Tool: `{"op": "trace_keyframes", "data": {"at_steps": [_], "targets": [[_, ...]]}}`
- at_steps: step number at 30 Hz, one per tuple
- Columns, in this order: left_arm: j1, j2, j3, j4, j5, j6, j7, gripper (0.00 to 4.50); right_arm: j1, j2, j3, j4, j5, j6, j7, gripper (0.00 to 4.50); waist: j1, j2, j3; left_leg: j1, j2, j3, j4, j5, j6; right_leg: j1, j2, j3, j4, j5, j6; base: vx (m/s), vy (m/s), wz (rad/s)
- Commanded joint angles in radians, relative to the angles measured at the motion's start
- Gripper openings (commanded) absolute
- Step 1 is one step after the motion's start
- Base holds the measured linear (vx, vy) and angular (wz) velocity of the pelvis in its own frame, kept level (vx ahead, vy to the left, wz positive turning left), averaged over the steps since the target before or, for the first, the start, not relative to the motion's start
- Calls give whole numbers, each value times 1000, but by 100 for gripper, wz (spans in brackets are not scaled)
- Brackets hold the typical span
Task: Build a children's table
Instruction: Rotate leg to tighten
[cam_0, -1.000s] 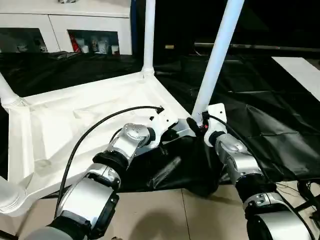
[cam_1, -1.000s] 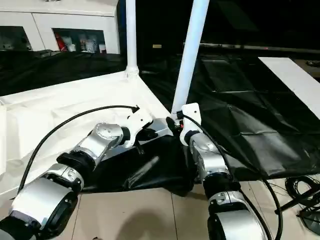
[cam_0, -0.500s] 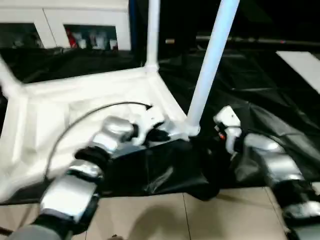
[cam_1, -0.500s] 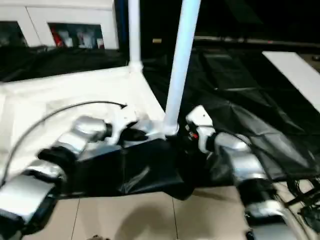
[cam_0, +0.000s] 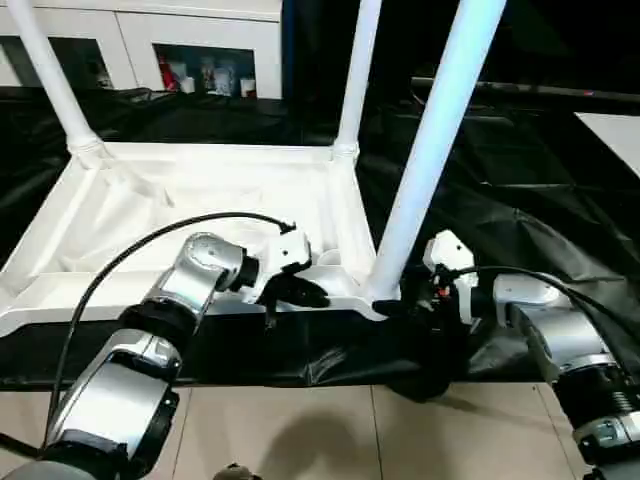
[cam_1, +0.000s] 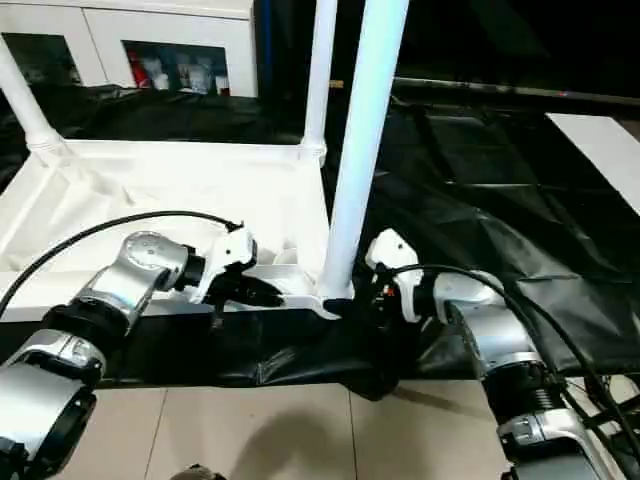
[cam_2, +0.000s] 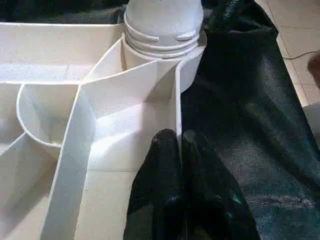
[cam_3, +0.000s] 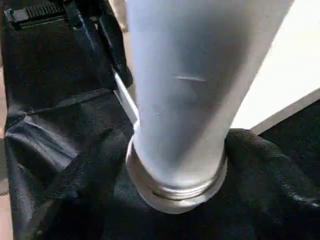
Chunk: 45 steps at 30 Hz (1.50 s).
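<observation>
left gripper (cam_2: 181, 150): jaws pressed together on the near rim of the table top (cam_0: 190, 200), just beside the near leg (cam_0: 430, 150) | right gripper (cam_0: 400, 305): jaws part open, at that leg's base | table top: upside down on black sheet (cam_0: 520, 200), legs upright in corner sockets

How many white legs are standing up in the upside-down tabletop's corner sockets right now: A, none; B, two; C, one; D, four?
D: four legs rise from the tabletop: the far left leg, the far right leg, the near right leg and the near left leg, which is out of view now.
</observation>
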Motion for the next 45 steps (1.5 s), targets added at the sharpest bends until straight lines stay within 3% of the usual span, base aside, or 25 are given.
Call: {"op": "trace_keyframes", "data": {"at_steps": [1, 8, 16, 20, 21, 24, 26, 27, 29, 35, 36, 37, 44, 45], "targets": [[20, -10, -16, -14, -2, 10, -20, 0, 0, 18, 24, 23, -9, -6, 7, 315, 1, -8, -58, 15, 38, -12, -60, -157, 52, 48, -69, 37, -57, -78, -257, 0, 0, 0], [28, -3, -17, -31, -6, 22, -21, 0, -9, 33, 33, 54, -23, -21, 5, 262, -1, -8, -56, 17, 38, -13, -63, -182, 36, 46, -68, 38, -60, -123, -244, 0, 0, 0], [37, 6, -22, -45, -6, 39, -31, 0, -7, 40, 43, 74, -38, -36, 9, 257, -5, -10, -58, 15, 37, -13, -61, -165, 41, 49, -66, 37, -56, -88, -251, 0, 0, 0], [32, -18, -1, -43, -24, 65, 3, 0, -12, 89, -13, 112, -8, -9, -91, 257, -9, -7, -58, 16, 37, -12, -62, -173, 40, 46, -67, 38, -56, -92, -259, 0, 0, 0], [15, -50, 17, -13, -16, 80, 105, 0, -20, 133, -57, 152, 2, 2, -198, 257, -16, -10, -57, 16, 36, -13, -63, -190, 31, 44, -67, 39, -58, -116, -258, 0, 0, 0], [2, -79, 23, 18, 3, 83, 202, 0, -25, 174, -91, 188, 2, 8, -305, 255, -23, -9, -53, 21, 34, -19, -69, -251, -1, 41, -71, 39, -76, -255, -225, 0, 0, 0], [-7, -113, 16, 44, 33, 83, 318, 0, -33, 223, -117, 221, -6, 19, -431, 253, -29, -6, -52, 21, 36, -21, -72, -267, -10, 36, -70, 41, -78, -278, -210, 0, 0, 0], [-16, -152, 21, 61, 44, 106, 414, 0, -45, 267, -142, 250, -18, 33, -567, 253, -31, -4, -49, 24, 36, -22, -75, -287, -23, 33, -69, 40, -81, -312, -198, 0, 0, 0], [-26, -207, 26, 79, 51, 133, 512, 0, -71, 320, -171, 298, -35, 54, -727, 253, -36, -9, -48, 25, 33, -26, -76, -307, -39, 32, -71, 40, -88, -382, -172, 0, 0, 0], [-42, -253, 6, 110, 74, 115, 557, 0, -112, 357, -162, 337, -73, 30, -801, 253, -39, -11, -46, 26, 27, -26, -76, -337, -17, 27, -70, 41, -105, -450, -125, 0, 0, 0], [-47, -252, 0, 118, 80, 93, 547, 0, -120, 358, -163, 338, -72, 20, -794, 276, -40, -4, -47, 27, 27, -27, -77, -342, -18, 25, -69, 42, -108, -451, -120, 0, 0, 0], [-50, -248, -1, 125, 84, 88, 545, 0, -122, 357, -168, 336, -67, 15, -789, 289, -40, -7, -46, 26, 27, -27, -78, -348, -18, 26, -67, 40, -107, -450, -118, 0, 0, 0], [-54, -222, -8, 139, 99, 56, 527, 0, -118, 340, -183, 331, -65, -27, -794, 336, -36, -5, -49, 24, 30, -25, -79, -324, -13, 28, -66, 42, -96, -355, -151, 0, 0, 0], [-55, -205, -12, 145, 103, 36, 506, 0, -99, 320, -180, 279, -62, -52, -754, 345, -32, -4, -50, 25, 30, -24, -78, -319, -11, 29, -67, 42, -96, -341, -156, 0, 0, 0]]}}
